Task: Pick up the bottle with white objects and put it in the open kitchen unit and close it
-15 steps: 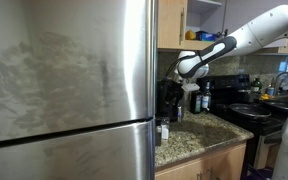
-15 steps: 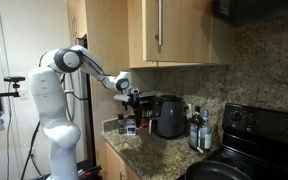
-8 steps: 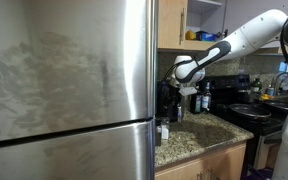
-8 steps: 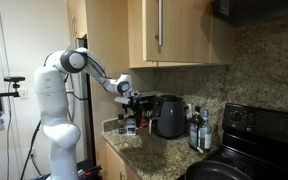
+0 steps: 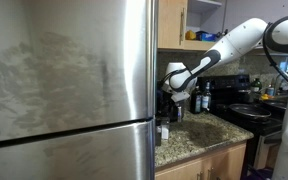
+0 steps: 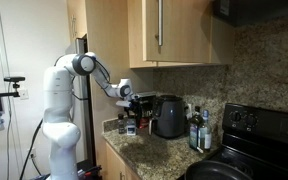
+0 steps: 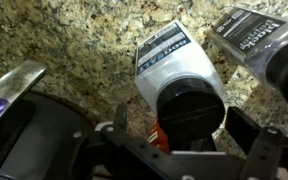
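Speckled granite countertop (image 7: 64, 30), set beside a stainless steel fridge (image 5: 64, 80) and under wall cabinets. In the wrist view, the bottle with white objects (image 7: 174, 65) sits on the granite directly beneath my gripper (image 7: 184, 135), black cap toward the camera, apparently upright. The jaws are spread, one finger on either side of the cap; I cannot confirm contact with it. A second labelled bottle (image 7: 259, 35) lies near, toward the upper right. In an exterior view the arm (image 5: 234, 40) reaches down low over the counter. The kitchen unit (image 5: 171, 22) above stands open, white inside, well apart from the bottle.
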Motion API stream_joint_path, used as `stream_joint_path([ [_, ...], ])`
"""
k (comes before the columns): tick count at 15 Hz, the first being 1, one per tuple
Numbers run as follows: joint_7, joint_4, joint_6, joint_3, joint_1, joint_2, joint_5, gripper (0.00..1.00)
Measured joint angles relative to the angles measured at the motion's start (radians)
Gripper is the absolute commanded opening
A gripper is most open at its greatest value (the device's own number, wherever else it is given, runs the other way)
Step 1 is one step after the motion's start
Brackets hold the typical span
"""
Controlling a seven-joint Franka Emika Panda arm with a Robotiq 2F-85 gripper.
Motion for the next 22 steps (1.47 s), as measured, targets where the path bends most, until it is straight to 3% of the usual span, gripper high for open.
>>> stream_joint_path([
  [2,0.015,0.016,0.000,0.002,0.001,0.021,-0.008,1.00],
  [3,0.015,0.023,0.000,0.004,0.001,0.030,-0.008,0.93],
  [4,0.016,0.028,0.000,0.007,0.002,0.038,-0.008,0.72],
  [6,0.017,0.036,-0.001,0.013,0.003,0.048,-0.008,0.68],
  [10,0.047,0.041,-0.005,0.015,0.005,0.059,-0.008,0.40],
  [11,0.058,0.042,-0.007,0.015,0.005,0.059,-0.008,0.37],
  [14,0.113,0.043,-0.013,0.015,0.006,0.058,-0.026,0.37],
  [18,0.265,0.042,-0.087,0.016,0.021,0.037,-0.129,0.37],
  [22,0.417,0.001,-0.220,0.048,0.047,-0.117,-0.212,0.37],
])
